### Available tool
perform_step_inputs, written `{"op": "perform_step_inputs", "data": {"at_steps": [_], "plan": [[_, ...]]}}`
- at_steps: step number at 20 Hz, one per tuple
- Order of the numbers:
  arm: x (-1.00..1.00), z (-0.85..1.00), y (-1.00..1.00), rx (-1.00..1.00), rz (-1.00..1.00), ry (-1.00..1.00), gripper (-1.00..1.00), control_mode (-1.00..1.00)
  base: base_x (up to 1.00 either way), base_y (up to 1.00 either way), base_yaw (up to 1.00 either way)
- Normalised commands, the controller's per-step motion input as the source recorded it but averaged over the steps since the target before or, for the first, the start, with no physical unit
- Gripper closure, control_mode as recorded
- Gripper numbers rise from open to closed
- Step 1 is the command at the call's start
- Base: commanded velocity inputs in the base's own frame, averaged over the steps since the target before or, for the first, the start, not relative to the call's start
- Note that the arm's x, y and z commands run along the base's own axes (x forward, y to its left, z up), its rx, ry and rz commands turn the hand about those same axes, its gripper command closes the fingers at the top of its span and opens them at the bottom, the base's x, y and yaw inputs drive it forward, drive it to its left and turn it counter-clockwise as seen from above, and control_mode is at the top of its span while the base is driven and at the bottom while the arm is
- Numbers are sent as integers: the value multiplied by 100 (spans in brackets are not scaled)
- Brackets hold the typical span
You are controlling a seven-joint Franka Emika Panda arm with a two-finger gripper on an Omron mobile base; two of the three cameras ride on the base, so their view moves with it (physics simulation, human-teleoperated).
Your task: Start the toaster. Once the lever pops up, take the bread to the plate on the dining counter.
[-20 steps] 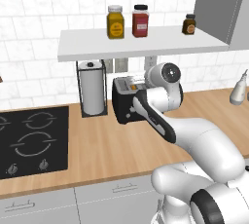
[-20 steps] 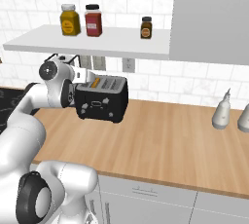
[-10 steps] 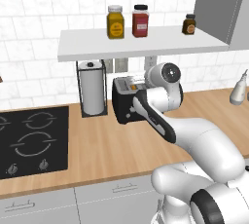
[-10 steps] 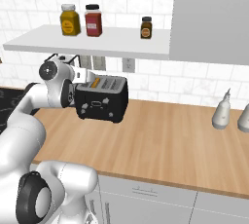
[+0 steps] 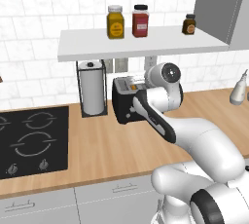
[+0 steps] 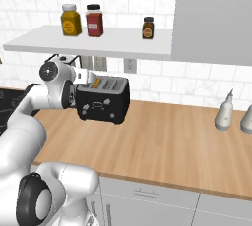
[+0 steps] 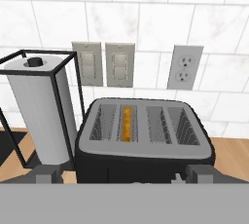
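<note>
The black toaster [image 7: 146,146] stands on the wood worktop against the tiled wall, also seen from both sides [image 5: 122,105] [image 6: 103,104]. The bread [image 7: 127,123] sits low in the second slot from the left, only its orange-brown top edge showing [image 6: 97,82]. My gripper [image 7: 125,175] hangs open just above and in front of the toaster, its fingertips [image 7: 48,174] spread narrower than the toaster's front, touching nothing. The plate and the dining counter are out of view.
A paper towel roll [image 7: 41,116] in a black wire holder stands close to the toaster's left. A shelf [image 5: 141,45] with jars hangs low overhead. The black hob [image 5: 29,140] lies left; two bottles [image 6: 224,114] stand right.
</note>
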Motion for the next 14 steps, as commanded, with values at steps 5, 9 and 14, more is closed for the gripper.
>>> {"op": "perform_step_inputs", "data": {"at_steps": [5, 9, 14], "plan": [[0, 0, 0, 0, 0, 0, -100, -100, 0, 0, 0], [0, 0, 0, 0, 0, 0, -100, -100, 0, 0, 0], [0, 0, 0, 0, 0, 0, -100, -100, 0, 0, 0]]}}
